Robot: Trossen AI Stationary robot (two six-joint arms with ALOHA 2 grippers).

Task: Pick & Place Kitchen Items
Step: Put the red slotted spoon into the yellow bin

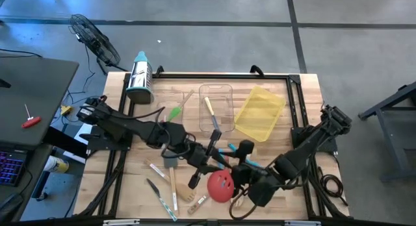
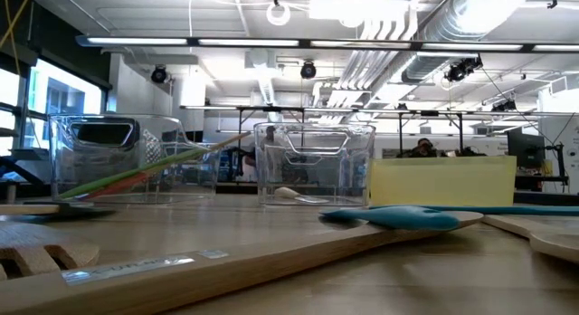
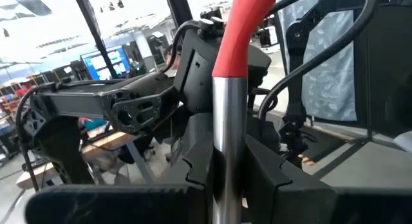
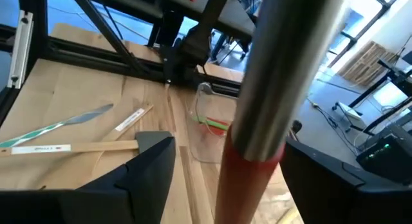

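A red spoon (image 1: 221, 186) with a steel handle hangs above the table's near middle. My left gripper (image 3: 228, 176) reaches in from the left and is shut on that handle. My right gripper (image 4: 248, 179) comes from the right and stands open, one finger on either side of the red part without touching it. Other kitchen items are on the table: a green spatula (image 1: 174, 113) in a clear bin at the far left, a teal spatula (image 2: 398, 217), and wooden utensils and small knives (image 1: 166, 187) at the near left. My left gripper pinches the spoon's steel handle (image 3: 225, 140) between its two fingers, just short of where the red part (image 3: 241, 31) begins. The fingers come about level from the table's left and lie across the handle. The spoon is lifted clear of the table.
A clear bin (image 1: 216, 109) holding one wooden-handled utensil and a yellow bin (image 1: 260, 112) stand at the far middle. A steel cylinder with a teal cap (image 1: 140, 76) stands at the far left. A black frame (image 1: 296, 102) borders the table.
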